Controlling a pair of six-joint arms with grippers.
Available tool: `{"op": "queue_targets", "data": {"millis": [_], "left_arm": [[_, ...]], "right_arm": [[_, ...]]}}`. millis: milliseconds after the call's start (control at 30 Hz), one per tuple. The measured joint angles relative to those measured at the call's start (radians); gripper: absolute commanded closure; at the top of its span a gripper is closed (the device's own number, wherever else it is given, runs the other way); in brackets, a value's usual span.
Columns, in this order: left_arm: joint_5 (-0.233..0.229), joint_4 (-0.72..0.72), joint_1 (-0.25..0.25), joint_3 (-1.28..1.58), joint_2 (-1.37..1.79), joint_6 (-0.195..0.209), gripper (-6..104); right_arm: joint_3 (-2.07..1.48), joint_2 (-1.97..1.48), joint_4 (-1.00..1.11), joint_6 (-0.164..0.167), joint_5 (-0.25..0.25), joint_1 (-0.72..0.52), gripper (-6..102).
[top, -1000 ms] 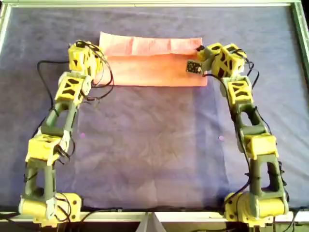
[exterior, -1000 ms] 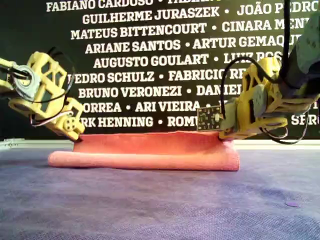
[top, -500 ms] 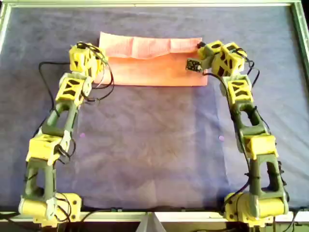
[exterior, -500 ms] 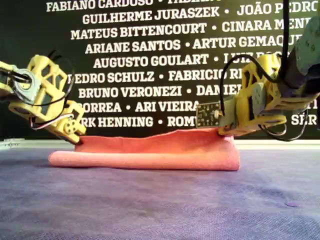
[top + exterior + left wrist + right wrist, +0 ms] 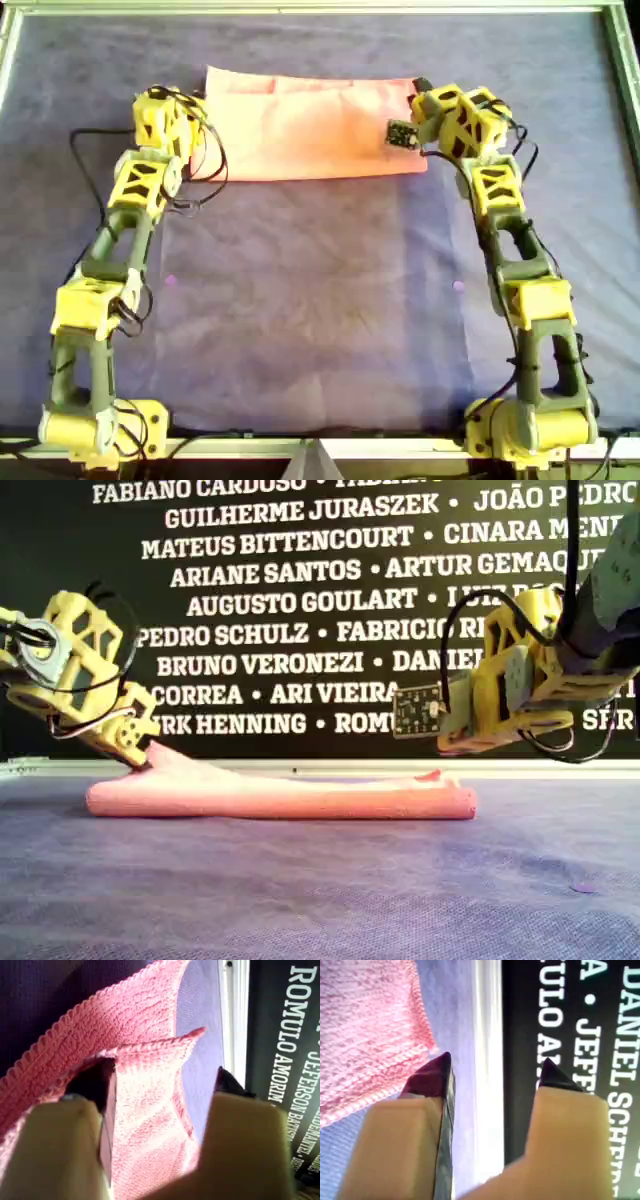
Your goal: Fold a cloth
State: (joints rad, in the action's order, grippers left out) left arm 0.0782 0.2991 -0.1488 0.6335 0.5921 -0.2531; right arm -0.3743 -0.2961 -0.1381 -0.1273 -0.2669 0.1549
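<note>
Salmon-pink ribbed cloth (image 5: 310,125); purple-grey table covering (image 5: 320,300); yellow arms.

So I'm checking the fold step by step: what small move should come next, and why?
Probably lift the left gripper clear of the cloth. Its jaws are already apart, yet one cloth corner is still draped on a finger and raised in the exterior view, while the right gripper is open, off the cloth, and that end lies flat.
</note>
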Motion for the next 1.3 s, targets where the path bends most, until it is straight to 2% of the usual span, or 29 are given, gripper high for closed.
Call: {"op": "queue_targets", "data": {"millis": [167, 300, 400, 567, 833, 1133, 1233, 1300], "left_arm": [[0.000, 0.000, 0.000, 0.000, 0.000, -0.003, 25], [0.012, 0.000, 0.000, 0.000, 0.000, -0.003, 8], [0.012, 0.000, 0.000, 0.000, 0.000, -0.003, -4], [0.012, -0.031, 0.000, -0.029, -0.015, 0.005, -3], [0.005, -0.457, 0.000, -0.261, -0.261, 0.000, -1], [0.005, -0.508, 0.000, -0.284, -0.367, 0.003, -1], [0.005, -0.508, 0.000, -0.284, -0.405, 0.003, 5], [0.005, -0.508, -0.002, -0.284, -0.414, 0.003, 18]], "right_arm": [[0.000, 0.000, 0.000, 0.000, -0.005, -0.005, 26], [0.000, -0.009, -0.021, 0.000, -0.005, -0.008, 26], [0.000, -0.049, -0.149, 0.000, -0.005, -0.008, 26], [0.000, -0.123, -0.367, 0.000, -0.005, -0.008, 26], [0.000, -0.129, -0.476, 0.000, -0.005, 0.015, 27], [0.000, -0.094, -0.477, 0.002, -0.005, 0.020, 28], [-0.002, -0.067, -0.489, 0.002, -0.005, 0.015, 37], [0.000, -0.061, -0.512, 0.002, -0.005, 0.015, 50]]}}
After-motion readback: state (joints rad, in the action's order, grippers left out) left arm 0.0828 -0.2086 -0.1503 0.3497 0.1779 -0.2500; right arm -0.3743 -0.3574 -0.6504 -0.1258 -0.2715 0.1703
